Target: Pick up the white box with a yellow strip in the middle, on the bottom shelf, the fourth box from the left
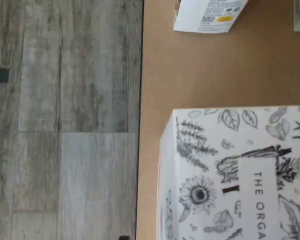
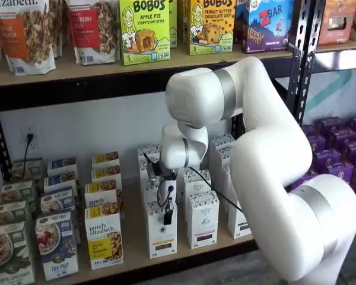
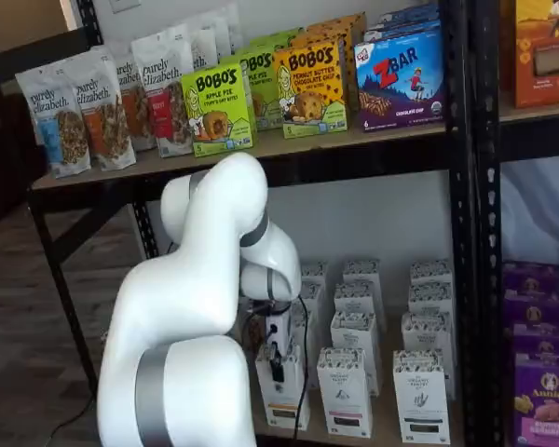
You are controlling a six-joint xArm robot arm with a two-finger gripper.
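white box (image 2: pixel 161 228) with speckled top

White box (image 2: pixel 161 231): matt printed card, botanical line pattern on top. Bottom shelf (image 1: pixel 205 70): smooth pale wood board, matt; rack post (image 2: pixel 302 41) black painted metal. Arm (image 2: pixel 267 172): glossy white plastic shell, grey bands at joints. Floor (image 1: pixel 65 120): grey wood-grain planks, dull finish. Upper-frame bags (image 2: pixel 24 32): shiny film.
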